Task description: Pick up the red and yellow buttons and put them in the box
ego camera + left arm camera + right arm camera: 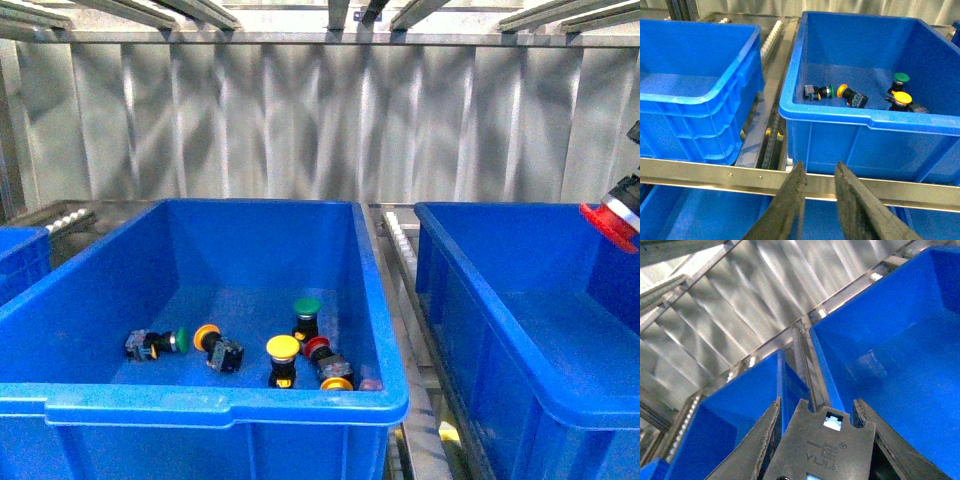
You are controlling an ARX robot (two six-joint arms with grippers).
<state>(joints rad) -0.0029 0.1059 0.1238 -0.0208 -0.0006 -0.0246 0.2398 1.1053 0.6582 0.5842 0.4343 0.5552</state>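
right pincer (818, 410) clenched on red button (608, 222), held above box (520, 250) | left pincer (820, 172) released, empty | yellow button (283, 348) upright in middle bin (200, 400)

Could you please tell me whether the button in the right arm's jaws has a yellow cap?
No, in the front view the held button has a red cap, above the right-hand box.

The left gripper (819, 166) ends in two long tapering fingers (790, 200), dark grey to black, with matt faces and rough, worn edges (the tips are blunt rather than pointed). The right gripper (817, 402) has the same dark wedge-shaped fingers (762, 445), paler and scuffed along the inner edges.
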